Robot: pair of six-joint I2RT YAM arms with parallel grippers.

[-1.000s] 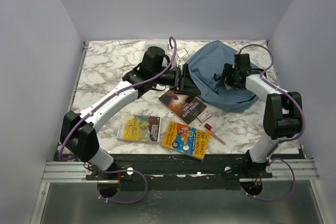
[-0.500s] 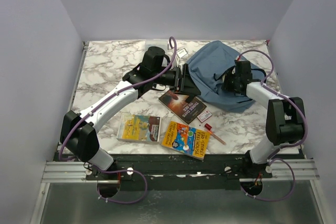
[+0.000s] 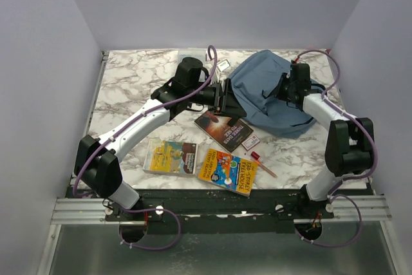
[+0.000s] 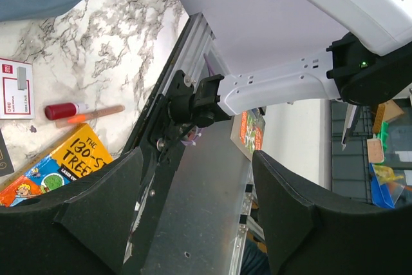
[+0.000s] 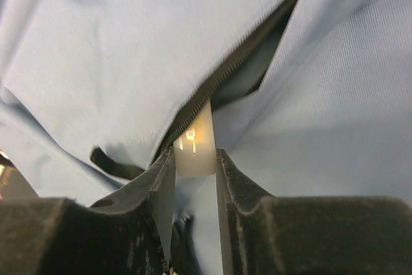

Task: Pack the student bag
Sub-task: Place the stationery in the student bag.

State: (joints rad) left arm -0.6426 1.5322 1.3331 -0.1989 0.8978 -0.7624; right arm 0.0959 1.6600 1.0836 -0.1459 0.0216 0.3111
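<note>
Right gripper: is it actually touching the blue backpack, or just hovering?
Touching. The right wrist view shows the right gripper pinching a pale tab at the backpack's black zip, clamped tight on both its sides.

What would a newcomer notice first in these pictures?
The dusty-blue student bag at the far right of the marble table stands out, the left gripper at its left edge. Close up, the right gripper pinches a pale tab by its black zip. A yellow book lies nearer the arm bases.
</note>
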